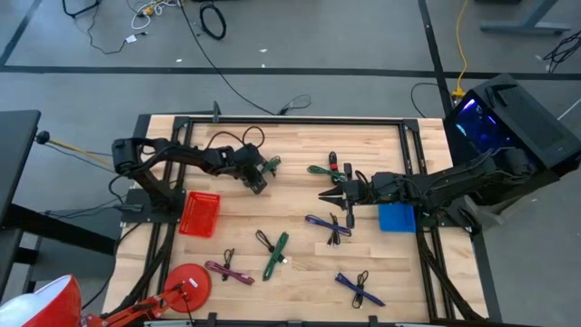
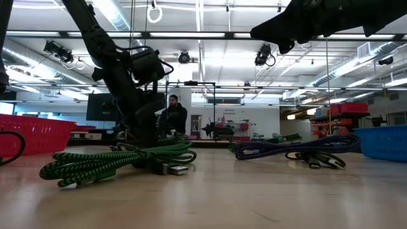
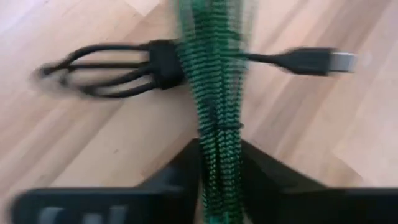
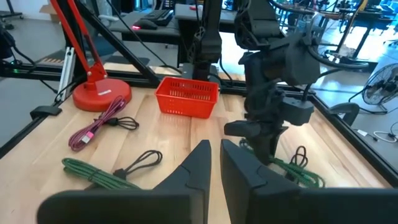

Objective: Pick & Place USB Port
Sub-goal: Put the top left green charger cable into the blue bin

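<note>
A green-and-black braided USB cable [image 3: 210,68] lies bundled on the wood just left of the table's middle. Its black loops [image 3: 106,71] and its plug [image 3: 314,61] stick out to either side. My left gripper [image 1: 260,181] slants down over it, shut on the bundle [image 3: 219,149]. My right gripper [image 1: 329,195] hangs above the table's middle, shut with nothing between its fingers [image 4: 215,163]. In the low view the left arm [image 2: 137,95] stands behind another green cable [image 2: 114,162]. My left gripper pinches the braided green bundle [image 3: 219,134] between its two fingers, several strands at once. The fingers [image 3: 180,168] slant down from the table's left side, and the bundle runs on away from them. The cable's black loops and plug rest on the wood.
A red basket [image 1: 200,213] stands near the left arm and a blue basket [image 1: 396,218] near the right one. Loose cables lie about: red-green [image 1: 331,168], purple-blue [image 1: 329,225], green [image 1: 275,254], pink [image 1: 229,271], blue [image 1: 359,289]. A red lamp base [image 1: 186,283] stands at the near left.
</note>
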